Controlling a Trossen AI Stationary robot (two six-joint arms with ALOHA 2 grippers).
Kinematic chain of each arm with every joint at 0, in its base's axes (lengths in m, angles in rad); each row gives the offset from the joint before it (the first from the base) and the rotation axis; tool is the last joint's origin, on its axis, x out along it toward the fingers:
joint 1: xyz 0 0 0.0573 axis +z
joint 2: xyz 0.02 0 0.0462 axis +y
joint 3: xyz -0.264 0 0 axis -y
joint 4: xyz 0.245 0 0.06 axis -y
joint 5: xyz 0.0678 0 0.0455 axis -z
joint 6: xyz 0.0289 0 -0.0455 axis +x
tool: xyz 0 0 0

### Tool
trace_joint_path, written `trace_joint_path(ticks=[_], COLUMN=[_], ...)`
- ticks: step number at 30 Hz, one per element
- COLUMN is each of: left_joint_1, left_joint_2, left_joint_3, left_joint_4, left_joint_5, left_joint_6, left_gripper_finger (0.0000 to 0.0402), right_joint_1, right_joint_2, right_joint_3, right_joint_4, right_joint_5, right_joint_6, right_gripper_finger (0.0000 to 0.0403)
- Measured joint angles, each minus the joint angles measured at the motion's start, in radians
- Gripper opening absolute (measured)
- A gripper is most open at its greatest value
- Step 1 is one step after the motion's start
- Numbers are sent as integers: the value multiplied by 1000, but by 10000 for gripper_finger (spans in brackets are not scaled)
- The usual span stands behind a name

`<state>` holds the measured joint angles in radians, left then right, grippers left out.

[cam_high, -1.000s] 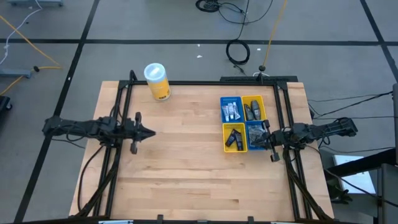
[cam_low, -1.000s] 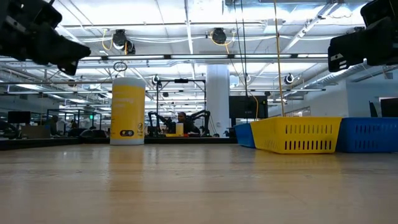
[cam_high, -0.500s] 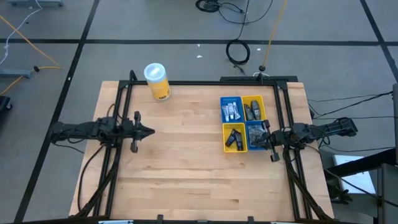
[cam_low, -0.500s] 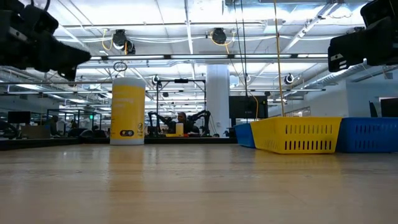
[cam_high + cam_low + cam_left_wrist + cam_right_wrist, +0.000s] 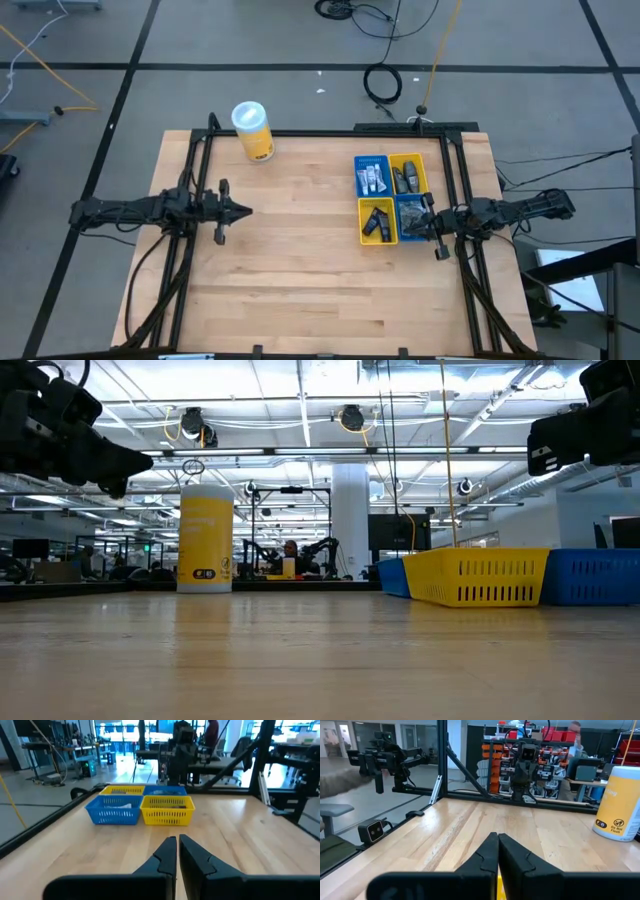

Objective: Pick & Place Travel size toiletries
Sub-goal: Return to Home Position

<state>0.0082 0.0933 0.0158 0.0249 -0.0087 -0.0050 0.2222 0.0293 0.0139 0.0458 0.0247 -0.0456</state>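
Homing now: left gripper point(image 5: 242, 211) mid-left, right gripper point(image 5: 418, 228) at the tray's point(image 5: 357, 178) lower-right corner, both fingers closed, empty. Lift the right arm clear of the binned toiletries point(image 5: 376, 222) before retracting.

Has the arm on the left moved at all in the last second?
Yes, slightly. In the low view the left gripper has sunk a little, coming closer to the top of the yellow canister.

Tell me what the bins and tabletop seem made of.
Bins: likely moulded plastic, matte blue and yellow, slotted walls. Tabletop: pale wood planks, satin; grain and seams show. Left pincer shut over the table's left; right pincer shut by the bins.
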Motion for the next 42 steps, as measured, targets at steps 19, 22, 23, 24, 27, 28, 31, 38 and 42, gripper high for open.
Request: trace_joint_path(ticks=[19,22,23,24,27,28,31,38,42], left_joint_1=[-13,-13,-13,-13,-13,-13,-13,-13,-13], left_joint_2=[-87,-88,-88,-88,-88,-88,-88,-67,-68], left_joint_3=[0,0,0,0,0,0,0,-3,-3], left_joint_4=[-12,-13,-14,-14,-15,-15,-12,45,50], left_joint_5=[3,2,2,2,1,0,1,-3,-3], left_joint_6=[30,46,45,38,26,26,63,74,75], left_gripper_finger=[19,19,19,19,19,19,19,19,19], right_joint_1=[0,0,0,0,0,0,0,0,0], right_joint_2=[0,0,0,0,0,0,0,0,0], right_joint_3=[0,0,0,0,0,0,0,0,0], right_joint_4=[3,3,3,3,3,3,3,3,3], right_joint_5=[0,0,0,0,0,0,0,0,0], right_joint_6=[0,0,0,0,0,0,0,0,0], right_gripper_finger=[0,0,0,0,0,0,0,0,0])
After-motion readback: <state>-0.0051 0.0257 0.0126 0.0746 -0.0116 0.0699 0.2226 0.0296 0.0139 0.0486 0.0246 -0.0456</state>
